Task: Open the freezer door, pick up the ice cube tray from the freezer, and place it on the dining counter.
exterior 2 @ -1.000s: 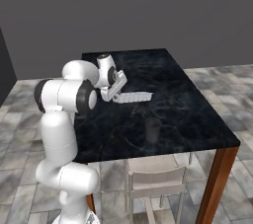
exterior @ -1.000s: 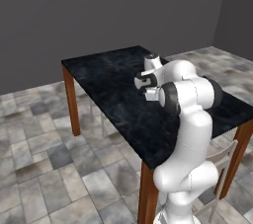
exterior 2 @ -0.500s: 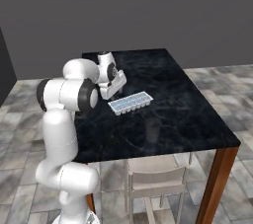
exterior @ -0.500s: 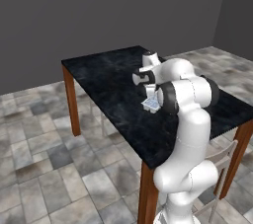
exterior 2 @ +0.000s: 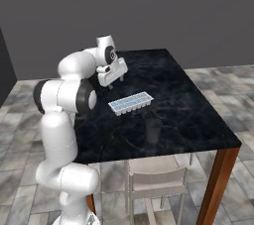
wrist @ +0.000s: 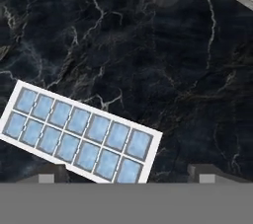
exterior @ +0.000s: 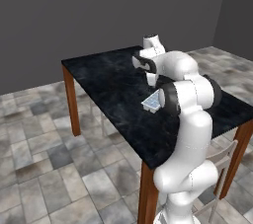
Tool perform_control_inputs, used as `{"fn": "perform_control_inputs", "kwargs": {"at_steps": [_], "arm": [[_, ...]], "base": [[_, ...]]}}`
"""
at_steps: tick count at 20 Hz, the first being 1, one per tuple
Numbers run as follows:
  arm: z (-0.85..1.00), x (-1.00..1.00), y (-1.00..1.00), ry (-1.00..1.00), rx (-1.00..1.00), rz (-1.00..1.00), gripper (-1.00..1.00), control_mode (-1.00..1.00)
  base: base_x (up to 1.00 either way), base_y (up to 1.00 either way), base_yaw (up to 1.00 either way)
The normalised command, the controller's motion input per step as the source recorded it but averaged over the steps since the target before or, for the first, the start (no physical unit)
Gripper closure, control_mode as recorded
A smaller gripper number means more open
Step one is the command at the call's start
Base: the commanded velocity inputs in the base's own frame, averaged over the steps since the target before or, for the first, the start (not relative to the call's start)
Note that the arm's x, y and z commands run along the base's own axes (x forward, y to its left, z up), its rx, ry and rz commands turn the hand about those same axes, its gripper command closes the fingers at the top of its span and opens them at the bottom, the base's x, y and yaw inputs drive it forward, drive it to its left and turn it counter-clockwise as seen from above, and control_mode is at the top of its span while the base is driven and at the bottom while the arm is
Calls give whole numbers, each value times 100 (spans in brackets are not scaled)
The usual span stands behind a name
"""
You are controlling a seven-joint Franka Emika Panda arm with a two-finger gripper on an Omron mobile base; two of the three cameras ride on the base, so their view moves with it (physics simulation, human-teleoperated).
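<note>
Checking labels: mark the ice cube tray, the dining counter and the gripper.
ice cube tray point(exterior 2: 131, 103), right base view, middle of its cell grid.
dining counter point(exterior 2: 186, 107), right base view, bare black top.
gripper point(wrist: 127, 171), hand view, midway between fingertips.

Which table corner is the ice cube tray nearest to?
None clearly: the ice cube tray lies mid-top on the dining counter, toward the robot's side, apart from the gripper.

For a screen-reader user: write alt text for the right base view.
A pale blue ice cube tray lies flat on the black marbled dining counter. The white arm's gripper hangs just behind it, touching nothing. A pale chair is tucked under the near edge.
</note>
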Motion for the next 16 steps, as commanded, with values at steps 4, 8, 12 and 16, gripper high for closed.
{"fn": "perform_control_inputs", "kwargs": {"at_steps": [4, 8, 12, 16], "arm": [[89, -36, -15, 12, 0, -13, -100, -100], [77, -80, -38, 13, 0, -14, -100, -100], [62, -100, -38, 11, 2, -14, -100, -100], [42, -100, -31, 9, 8, -12, -100, -100]], "base": [[0, 0, 0], [0, 0, 0], [0, 0, 0], [0, 0, 0]]}}
